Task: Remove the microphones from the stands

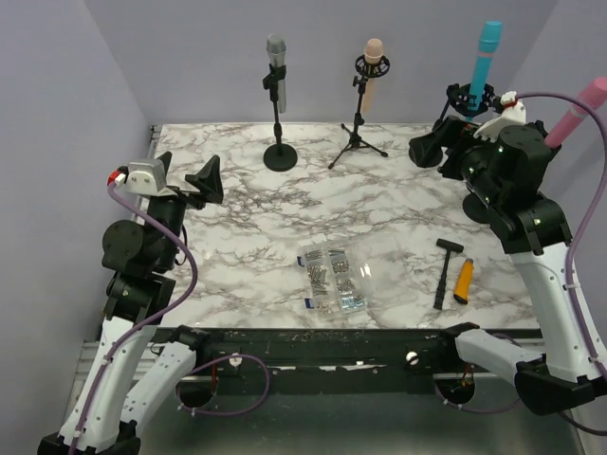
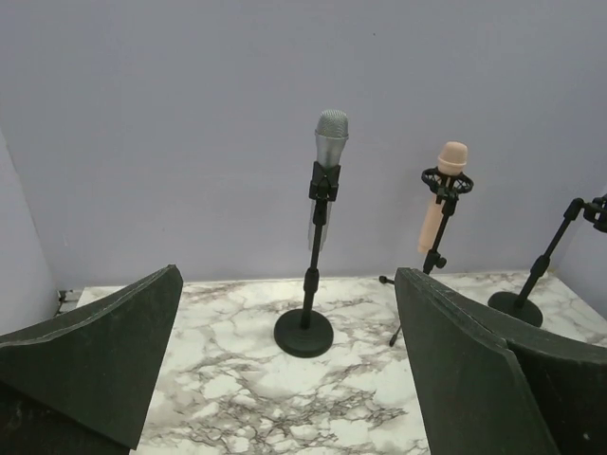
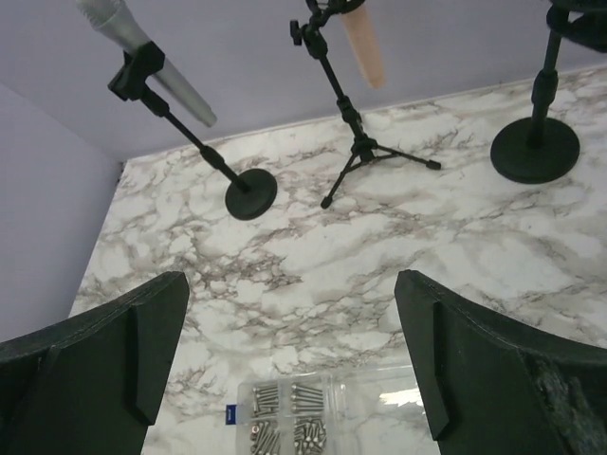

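Note:
A silver microphone (image 1: 275, 57) is clipped on a round-base stand (image 1: 280, 156) at the back of the marble table. A peach microphone (image 1: 372, 68) hangs in a tripod stand (image 1: 358, 142) beside it. A blue microphone (image 1: 485, 59) stands at back right, behind my right arm. My left gripper (image 1: 187, 175) is open and empty at the left, well short of the silver microphone (image 2: 330, 142), facing it. My right gripper (image 1: 434, 133) is open and empty at the right, above the table; its view shows the silver microphone (image 3: 133, 38) and the peach one (image 3: 363, 47).
A clear box of screws (image 1: 334, 281) lies at front centre and also shows in the right wrist view (image 3: 313, 422). A black hammer (image 1: 444, 270) and an orange tool (image 1: 464, 278) lie at front right. A pink microphone (image 1: 579, 114) is at the far right edge.

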